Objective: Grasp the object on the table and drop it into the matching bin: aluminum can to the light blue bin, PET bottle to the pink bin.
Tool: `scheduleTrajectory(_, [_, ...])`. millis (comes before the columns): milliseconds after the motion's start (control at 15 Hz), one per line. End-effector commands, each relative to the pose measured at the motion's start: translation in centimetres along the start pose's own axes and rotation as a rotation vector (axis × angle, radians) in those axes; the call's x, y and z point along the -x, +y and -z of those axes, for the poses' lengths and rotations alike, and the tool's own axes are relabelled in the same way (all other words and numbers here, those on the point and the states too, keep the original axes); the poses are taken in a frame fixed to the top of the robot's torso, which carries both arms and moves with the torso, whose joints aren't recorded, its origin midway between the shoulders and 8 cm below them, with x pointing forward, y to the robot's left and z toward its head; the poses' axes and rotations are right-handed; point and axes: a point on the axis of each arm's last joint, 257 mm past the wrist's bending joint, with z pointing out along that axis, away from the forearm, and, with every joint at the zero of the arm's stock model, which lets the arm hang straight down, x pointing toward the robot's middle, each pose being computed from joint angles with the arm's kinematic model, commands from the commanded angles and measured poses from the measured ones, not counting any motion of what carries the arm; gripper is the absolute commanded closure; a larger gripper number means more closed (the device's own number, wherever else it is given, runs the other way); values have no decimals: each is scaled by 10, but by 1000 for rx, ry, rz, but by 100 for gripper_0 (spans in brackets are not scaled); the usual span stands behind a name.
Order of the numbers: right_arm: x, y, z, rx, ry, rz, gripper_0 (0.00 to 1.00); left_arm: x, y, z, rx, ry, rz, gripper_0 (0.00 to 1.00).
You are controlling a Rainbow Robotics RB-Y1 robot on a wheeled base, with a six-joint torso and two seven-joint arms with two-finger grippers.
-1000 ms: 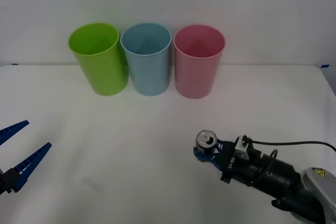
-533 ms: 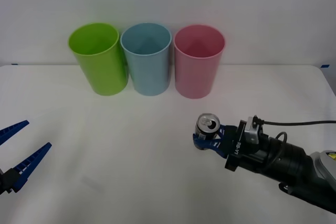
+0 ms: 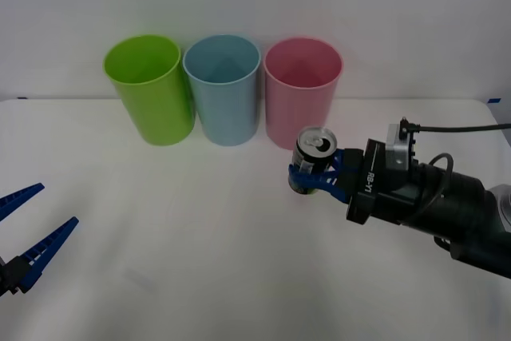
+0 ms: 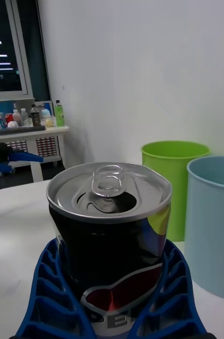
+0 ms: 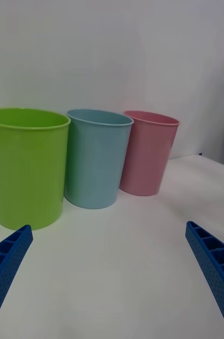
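The right gripper (image 3: 313, 175) pinches the aluminum can (image 3: 313, 159) upright, lifted off the counter (image 3: 200, 237) just before the pink bin (image 3: 302, 103). The light blue bin (image 3: 224, 89) stands farther toward the robot's left. The left gripper (image 3: 24, 233) waits spread, well apart.

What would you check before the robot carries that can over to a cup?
1. Grip: right gripper shut on the can, blue fingers on both its sides: ok.
2. Can upright, pull-tab up: ok.
3. Can lifted off the table: ok, it seems.
4. Target: light blue cup open and upright, between the green cup and pink cup: ok.
5. Can above the blue cup: not ok; it hangs in front of the pink one.
6. Left gripper open, far off: ok.
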Motion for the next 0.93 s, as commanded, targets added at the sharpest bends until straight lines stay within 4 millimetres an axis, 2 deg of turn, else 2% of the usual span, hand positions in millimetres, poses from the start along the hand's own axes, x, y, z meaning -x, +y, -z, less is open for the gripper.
scheduleTrajectory(67, [25, -13, -18, 8, -16, -6, 100, 0, 0, 0, 0, 0, 0, 0])
scheduleTrajectory(400, [69, -49, -65, -2, -49, 3, 100, 0, 0, 0, 0, 0, 0, 0])
scheduleTrajectory(467, [72, -56, -75, 1, -52, 3, 100, 0, 0, 0, 0, 0, 0, 0])
scheduleTrajectory(733, [87, -112, -131, -92, -56, 22, 100, 0, 0, 0, 0, 0, 0, 0])
scheduleTrajectory(933, [83, -146, -165, -172, -47, -4, 100, 0, 0, 0, 0, 0, 0, 0])
